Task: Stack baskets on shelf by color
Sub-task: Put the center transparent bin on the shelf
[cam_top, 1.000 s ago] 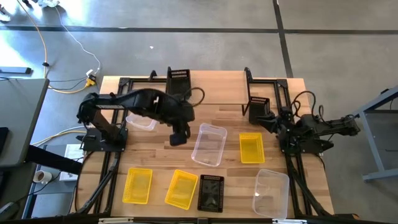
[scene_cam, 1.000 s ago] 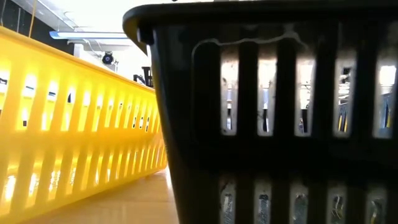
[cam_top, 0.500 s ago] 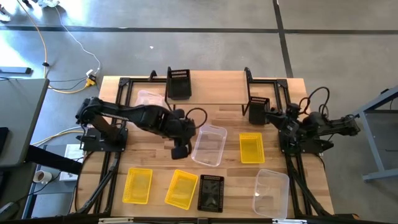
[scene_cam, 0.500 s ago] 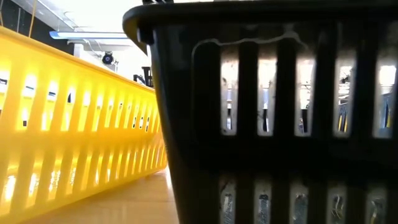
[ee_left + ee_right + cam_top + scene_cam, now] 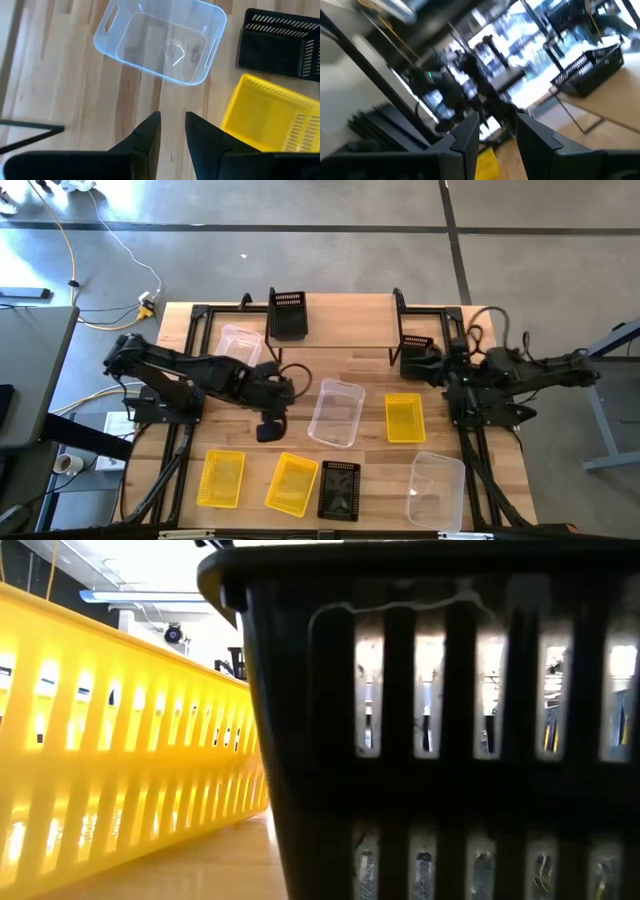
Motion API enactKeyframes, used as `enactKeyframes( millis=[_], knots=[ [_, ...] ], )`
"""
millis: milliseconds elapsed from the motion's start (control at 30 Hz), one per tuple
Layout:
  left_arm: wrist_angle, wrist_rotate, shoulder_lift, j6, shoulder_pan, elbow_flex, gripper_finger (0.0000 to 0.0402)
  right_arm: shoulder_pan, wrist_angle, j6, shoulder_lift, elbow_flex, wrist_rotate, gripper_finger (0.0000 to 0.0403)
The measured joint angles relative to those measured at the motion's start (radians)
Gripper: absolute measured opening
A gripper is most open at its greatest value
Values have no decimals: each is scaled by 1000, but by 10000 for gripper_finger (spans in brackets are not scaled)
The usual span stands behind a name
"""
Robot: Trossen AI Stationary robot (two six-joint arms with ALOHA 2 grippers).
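So, since a second ago: the clear basket (image 5: 240,340) that sat under the left arm on the tabletop (image 5: 370,370) still sits there, just left of the shelf (image 5: 345,325). The left gripper (image 5: 268,430) has pulled back toward the front of the tabletop. Its fingers (image 5: 150,135) are narrowly parted with nothing between them. No clear one is placed on the shelf yet, and the arm is free for the next pick. The right arm has swung slightly. The right gripper (image 5: 440,360) hangs by the right end of the shelf, fingers apart and empty, still moving.

Count, left to right:
- **Clear, three:** the one just left of the shelf, a second clear one (image 5: 337,412) mid-tabletop, and a third clear one (image 5: 437,488) at front right.
- **Yellow, three:** two yellow baskets in the front row (image 5: 222,478) and (image 5: 293,483), and a third yellow one (image 5: 404,418) right of centre. None is on the shelf.
- **Black, three:** one black basket (image 5: 287,315) on the shelf left of middle, one black one (image 5: 339,490) in the front row, and one black one (image 5: 415,355) just off the shelf's right end, seemingly on the tabletop.

That's nine in total, with one on the shelf and no stack started yet. The low view is blocked by a yellow wall (image 5: 120,740) and a black wall (image 5: 440,740), so it's no help.
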Motion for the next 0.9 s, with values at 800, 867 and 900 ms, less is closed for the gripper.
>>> enactKeyframes(
  millis=[800,867,900],
  knots=[
    [139,-74,-322,-105,-10,-201,79,68,-434,-54,776,572,-164,112],
    [167,-75,-329,-105,-10,-198,79,81,-434,-63,821,586,-179,112],
    [165,-75,-332,-105,-10,-198,79,86,-437,-65,844,592,-185,112]
  ],
)
